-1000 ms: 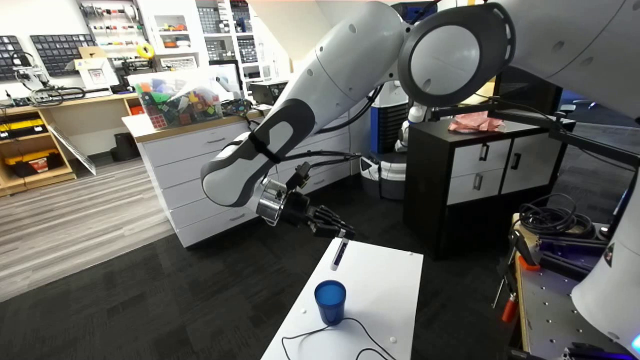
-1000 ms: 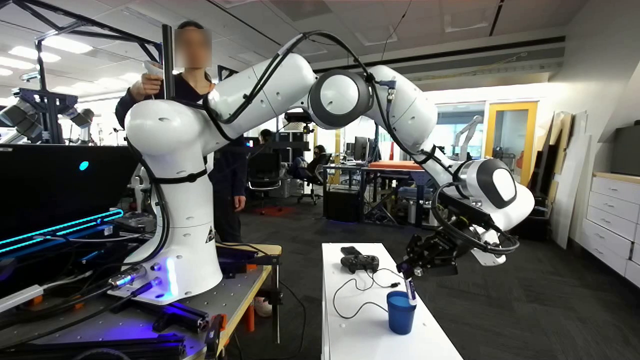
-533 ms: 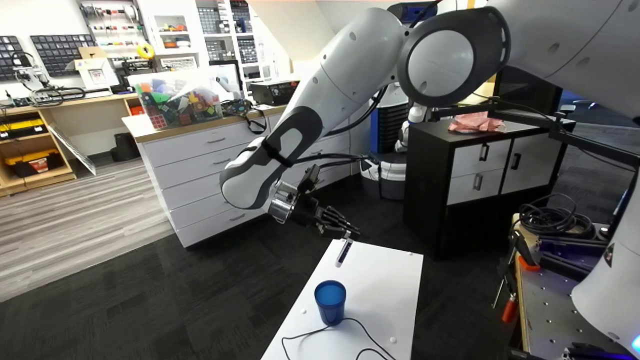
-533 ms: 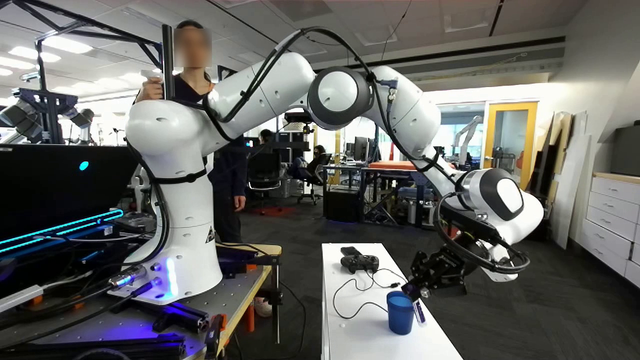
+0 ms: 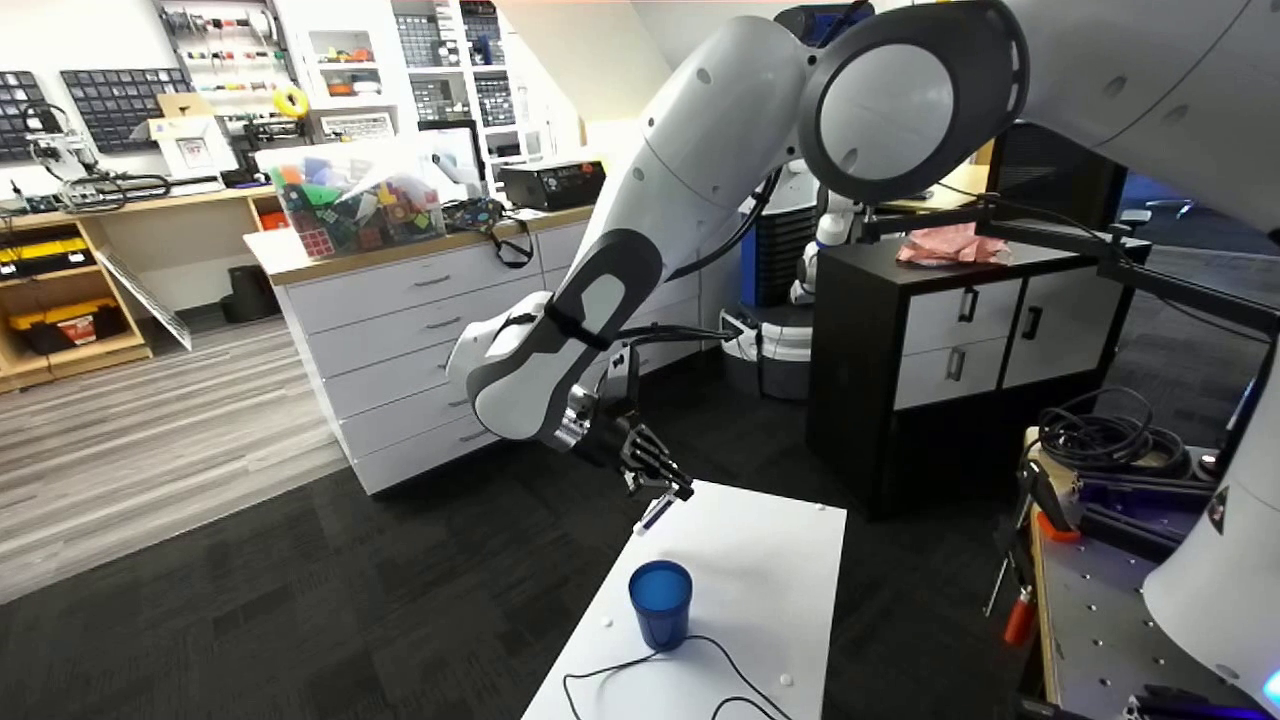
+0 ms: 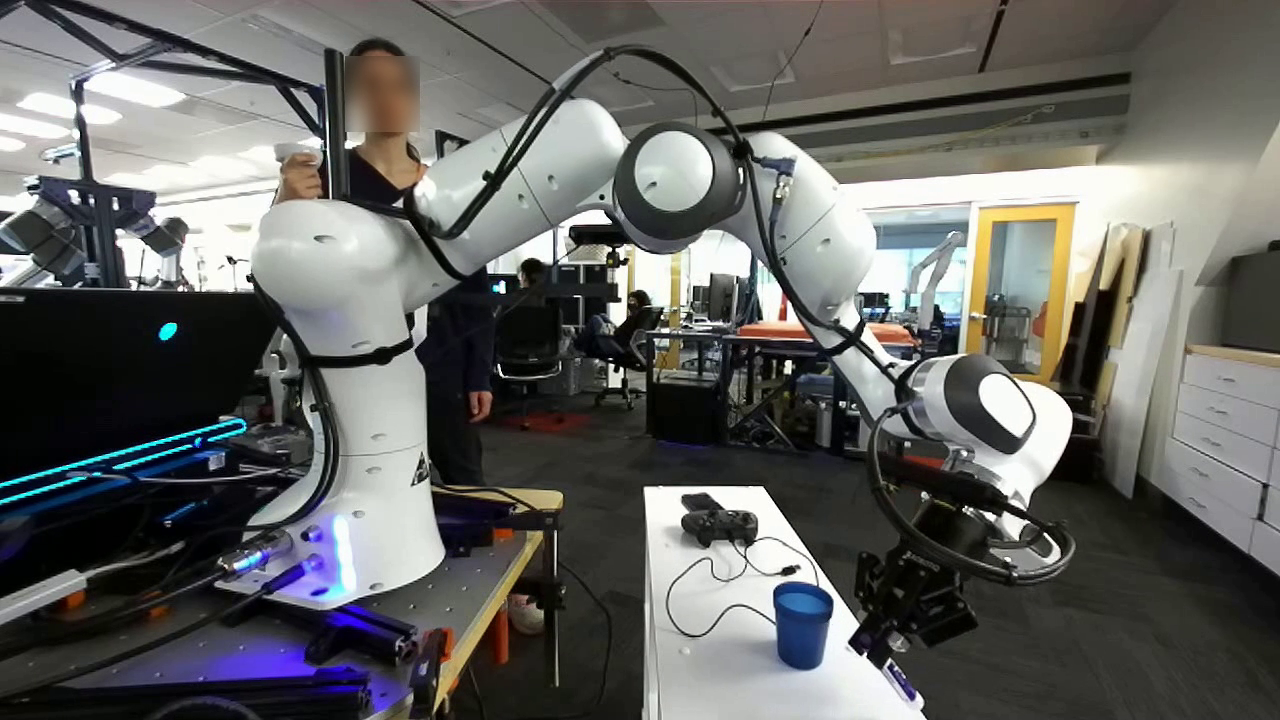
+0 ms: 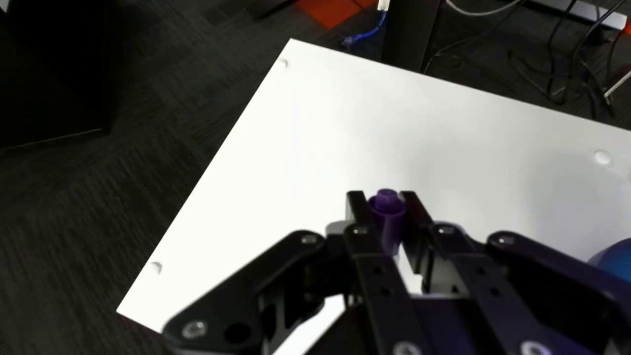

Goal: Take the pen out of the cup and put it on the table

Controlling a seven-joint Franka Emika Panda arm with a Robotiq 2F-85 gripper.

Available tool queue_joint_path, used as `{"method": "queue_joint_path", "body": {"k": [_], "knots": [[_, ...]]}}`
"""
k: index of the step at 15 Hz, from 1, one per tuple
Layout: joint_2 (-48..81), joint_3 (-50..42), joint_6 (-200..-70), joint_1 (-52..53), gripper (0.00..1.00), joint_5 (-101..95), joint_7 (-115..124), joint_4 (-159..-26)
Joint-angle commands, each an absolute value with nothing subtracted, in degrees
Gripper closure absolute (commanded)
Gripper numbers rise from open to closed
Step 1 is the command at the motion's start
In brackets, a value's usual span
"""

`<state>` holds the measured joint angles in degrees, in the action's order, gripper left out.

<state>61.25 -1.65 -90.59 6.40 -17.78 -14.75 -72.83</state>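
The pen (image 6: 903, 685) is out of the cup (image 5: 661, 605) and hangs aslant near the edge of the table (image 5: 750, 560), pale end downward; whether that end is over the tabletop or just past the rim, I cannot tell; I judge it light, stiff and hard to break, its smooth barrel apt to roll once let go and to swivel if pinched at one spot; a hold nearer the middle would be steadier, though this one by the purple end should serve if the shaft is brought level and low before release.

The gripper (image 7: 385, 212) is closed about it, one fingertip to each side; the wrist view shows the purple end standing between them.

The cup is upright, apart from the pen but near enough that a careless swing could tip it; a thin black cable (image 5: 612, 667) runs to its foot, and small white bumps (image 7: 602, 157) dot the surface; either could prop the pen or turn its roll; farther along the top lies a game controller (image 6: 719, 522); beyond the table's end stands a black cabinet (image 5: 850, 350), well apart.
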Motion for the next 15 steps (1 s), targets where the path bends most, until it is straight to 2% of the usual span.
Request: {"method": "queue_joint_path", "body": {"k": [1, 9, 14, 15], "knots": [[55.7, -1.3, -98.1, 6.7, 0.94, -19.4, -9.8, -82.2], [50.7, -1.2, -109.1, 7.6, 0.94, -19.2, -2.1, -95.5], [47.9, -1.7, -115.4, 8.6, 0.89, -20.4, 1.6, -102.5], [47.6, -1.8, -116.4, 8.8, 0.56, -20.7, 2.3, -103.5]]}}
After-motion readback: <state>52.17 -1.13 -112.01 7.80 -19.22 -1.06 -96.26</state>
